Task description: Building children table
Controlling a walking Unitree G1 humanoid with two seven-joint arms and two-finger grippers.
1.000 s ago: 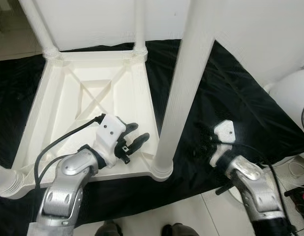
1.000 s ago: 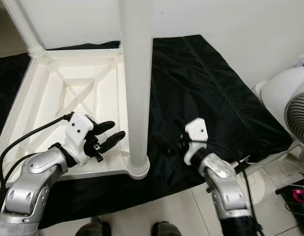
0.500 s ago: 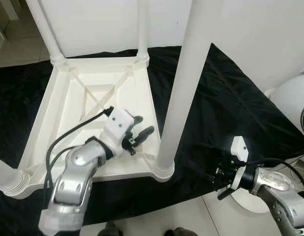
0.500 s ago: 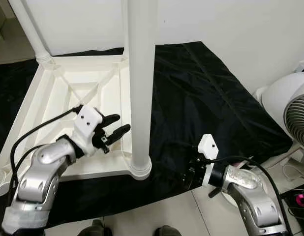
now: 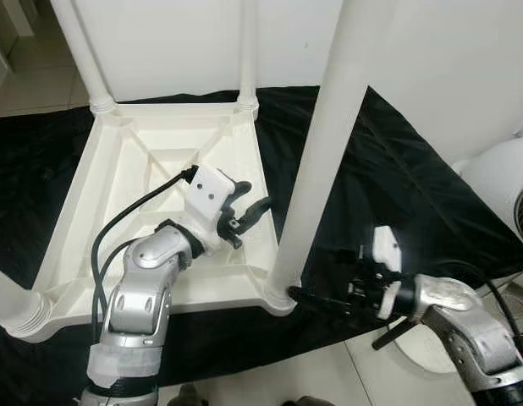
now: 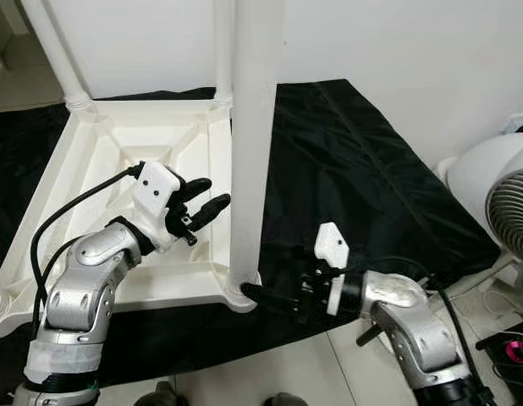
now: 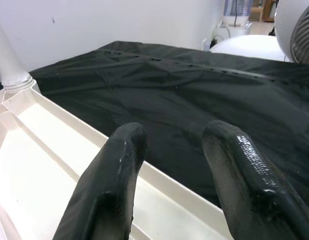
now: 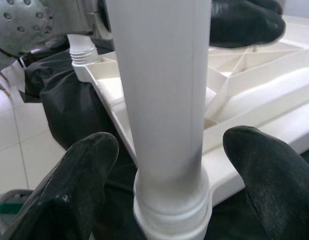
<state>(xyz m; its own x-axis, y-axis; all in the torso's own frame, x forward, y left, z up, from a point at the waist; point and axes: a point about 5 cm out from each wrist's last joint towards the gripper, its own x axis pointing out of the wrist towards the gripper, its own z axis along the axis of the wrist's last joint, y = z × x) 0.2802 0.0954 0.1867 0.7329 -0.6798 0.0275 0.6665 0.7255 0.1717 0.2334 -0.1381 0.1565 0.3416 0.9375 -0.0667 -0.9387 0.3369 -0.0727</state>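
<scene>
Low down, right gripper [image 6: 260,298] spread wide round table leg [image 6: 251,152] base — left gripper [image 5: 249,209] unclenched, free.

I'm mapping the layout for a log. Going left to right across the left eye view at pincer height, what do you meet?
Left pincer → near table leg → right pincer wrist end → white fan.

A black sheet [image 5: 414,194] is spread over a work table above a pale tiled floor [image 6: 329,372], against a white wall [image 6: 397,59]. A white fan [image 6: 503,203] is seen at the sheet's right edge, with a pink item [image 6: 517,351] just beside it.
</scene>
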